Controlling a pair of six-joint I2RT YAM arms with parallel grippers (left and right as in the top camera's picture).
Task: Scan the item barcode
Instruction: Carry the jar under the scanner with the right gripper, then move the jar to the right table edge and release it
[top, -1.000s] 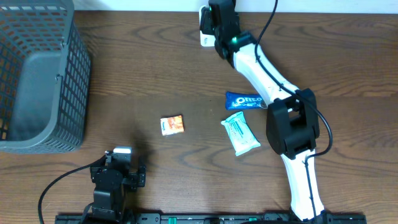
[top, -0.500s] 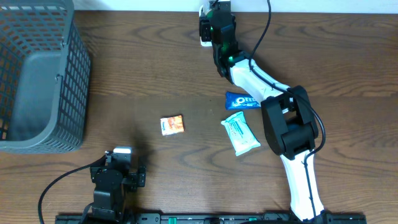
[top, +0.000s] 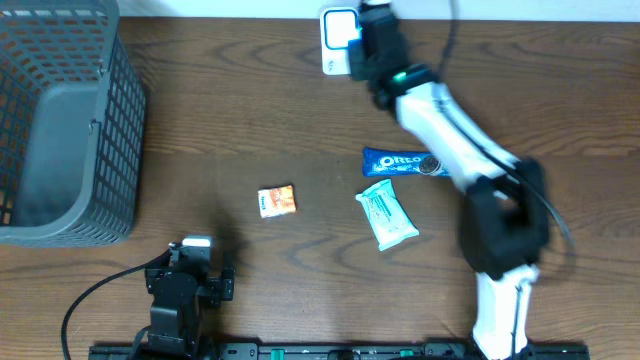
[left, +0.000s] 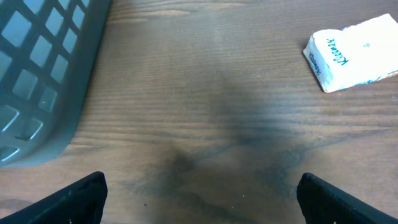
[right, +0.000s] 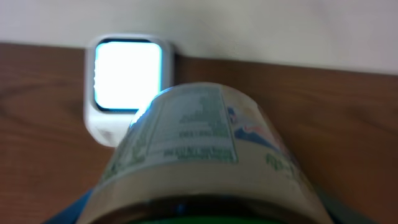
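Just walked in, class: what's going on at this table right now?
The right gripper holds a labelled round container close to the white scanner at the far edge of the table. The left gripper rests open near the front, holding nothing. An Oreo packet, a tissue pack and a small orange packet lie on the table; a grey basket stands at the left.
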